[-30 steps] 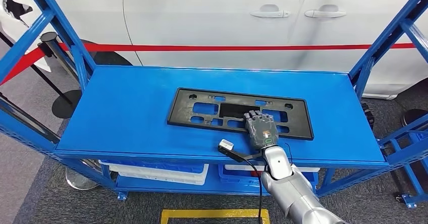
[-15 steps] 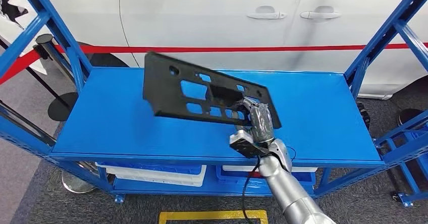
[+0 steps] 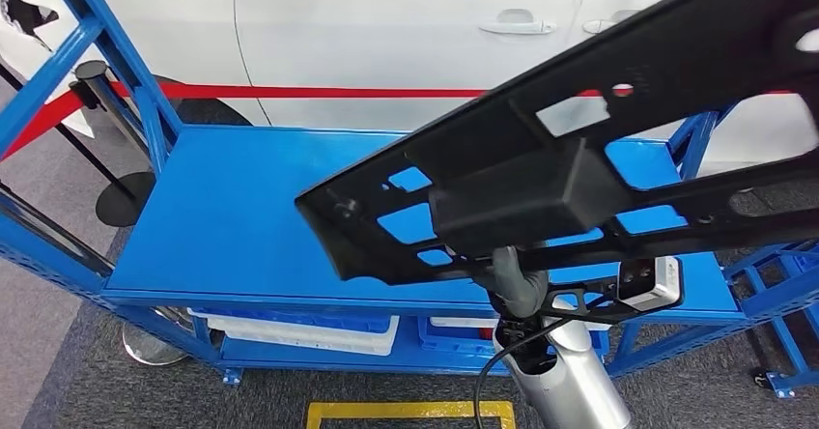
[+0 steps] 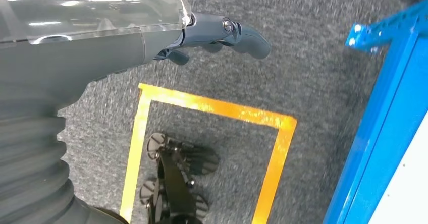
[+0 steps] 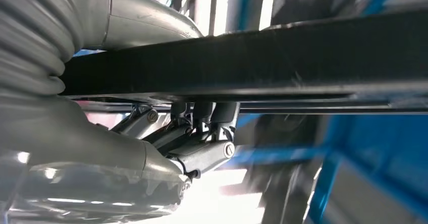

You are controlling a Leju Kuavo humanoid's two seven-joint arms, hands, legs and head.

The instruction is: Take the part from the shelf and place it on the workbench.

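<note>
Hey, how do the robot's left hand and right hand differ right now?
The right hand grips the black part from below, fingers hooked on its edge; the left hand holds nothing. The right hand is raised in front of the blue shelf, lifting the part clear of it; the left hand hangs low over the grey carpet by a yellow floor marking. Both have dark grey fingers and a ribbed grey wrist cover.
</note>
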